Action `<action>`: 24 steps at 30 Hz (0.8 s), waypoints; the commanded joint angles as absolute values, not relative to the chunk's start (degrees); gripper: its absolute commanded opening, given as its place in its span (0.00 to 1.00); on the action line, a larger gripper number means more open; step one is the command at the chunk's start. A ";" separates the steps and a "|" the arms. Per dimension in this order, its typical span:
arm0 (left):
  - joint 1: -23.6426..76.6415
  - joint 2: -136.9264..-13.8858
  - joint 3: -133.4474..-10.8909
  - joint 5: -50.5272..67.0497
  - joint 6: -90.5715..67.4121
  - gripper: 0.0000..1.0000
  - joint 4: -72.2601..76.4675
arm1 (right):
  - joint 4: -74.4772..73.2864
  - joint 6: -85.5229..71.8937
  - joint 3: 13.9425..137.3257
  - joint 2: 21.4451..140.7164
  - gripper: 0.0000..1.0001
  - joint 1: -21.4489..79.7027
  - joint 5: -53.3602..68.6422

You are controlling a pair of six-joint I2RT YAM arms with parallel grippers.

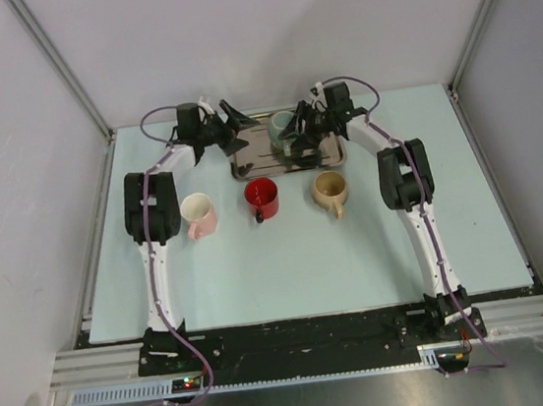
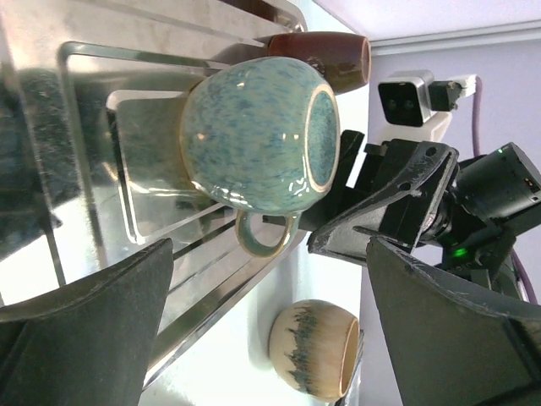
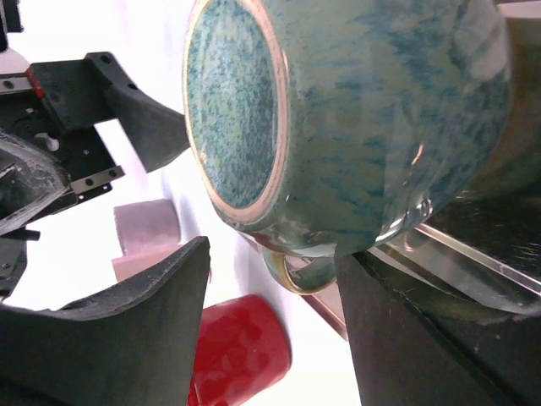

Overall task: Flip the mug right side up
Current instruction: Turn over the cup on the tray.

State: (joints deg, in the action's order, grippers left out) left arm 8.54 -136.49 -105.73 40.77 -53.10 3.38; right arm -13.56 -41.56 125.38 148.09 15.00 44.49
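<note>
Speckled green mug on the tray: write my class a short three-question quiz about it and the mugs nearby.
1. True or false: the speckled green ceramic mug stands upside down on the shiny metal tray.
2. How many mugs stand off the tray, on the pale blue table? A two, B three, C four.
3. Fill in: the middle mug of that row is coloured ___.
Key: 1 true; 2 B; 3 red.

White arms (image 1: 157, 276), black claws (image 1: 239, 128) (image 1: 294, 134), purple cables (image 1: 153, 112)
</note>
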 commanded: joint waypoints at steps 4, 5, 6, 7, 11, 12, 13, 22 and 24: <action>6.98 -131.67 -104.56 42.66 -53.32 1.00 4.70 | -25.13 -32.88 131.24 145.80 0.65 17.20 31.53; 6.83 -131.58 -104.45 42.82 -53.25 1.00 4.72 | -26.06 -32.04 131.62 145.41 0.64 17.52 30.05; 6.67 -131.49 -104.25 42.90 -53.17 1.00 4.73 | -27.35 -31.27 132.26 145.13 0.64 17.95 27.85; 6.50 -131.44 -104.07 42.94 -53.13 1.00 4.74 | -28.31 -30.27 132.71 144.77 0.64 18.42 26.14; 5.85 -130.98 -103.05 43.17 -52.69 1.00 4.76 | -30.95 -27.09 134.24 143.73 0.64 19.98 19.79; 5.74 -130.88 -102.77 43.25 -52.58 1.00 4.75 | -31.38 -26.60 134.53 143.54 0.64 20.23 18.51; 5.59 -130.74 -102.54 43.33 -52.48 1.00 4.75 | -31.69 -25.91 134.85 143.40 0.64 20.62 17.17; 4.87 -130.09 -100.37 44.06 -51.78 1.00 4.68 | -34.13 -20.51 136.91 142.19 0.61 23.33 6.27; 4.78 -130.19 -100.09 44.19 -51.70 1.00 4.73 | -34.37 -19.63 137.26 141.85 0.61 23.76 4.25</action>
